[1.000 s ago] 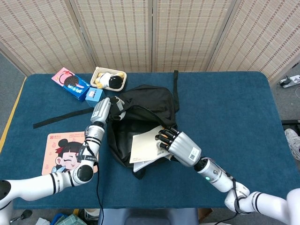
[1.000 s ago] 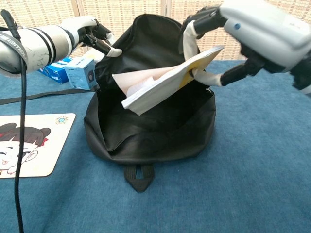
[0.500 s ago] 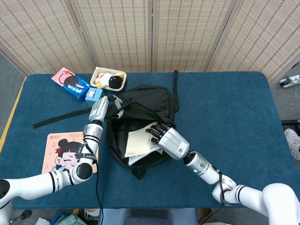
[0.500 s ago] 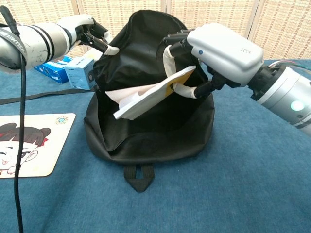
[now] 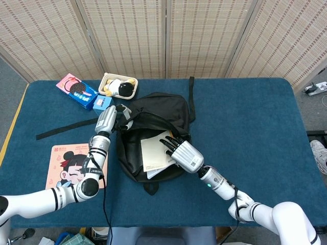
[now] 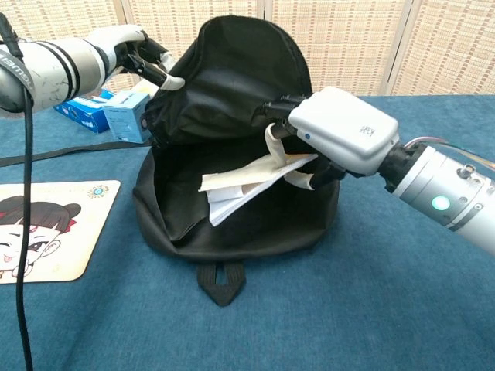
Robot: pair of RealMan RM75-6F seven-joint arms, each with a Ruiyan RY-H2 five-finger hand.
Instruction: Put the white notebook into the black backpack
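Observation:
The black backpack [image 5: 163, 109] [image 6: 232, 93] lies in the middle of the blue table with its mouth open toward me. My left hand [image 5: 113, 116] [image 6: 143, 58] grips the upper left rim of the opening and holds it up. My right hand [image 5: 180, 151] [image 6: 332, 135] holds the white notebook [image 5: 155, 154] [image 6: 244, 182] by its right edge. The notebook is tilted and sits inside the bag's opening, its left end down in the dark interior.
A cartoon mouse pad [image 5: 66, 164] [image 6: 42, 228] lies front left. Behind the bag sit a blue box [image 5: 102, 104] [image 6: 128, 116], a pink and blue snack pack [image 5: 76, 90] and a tray with a plush toy [image 5: 119, 86]. A black strap [image 5: 64, 127] runs left across the table.
My right hand has moved left and down, carrying the notebook from above the bag's front rim into the opening. The left hand keeps the rim raised.

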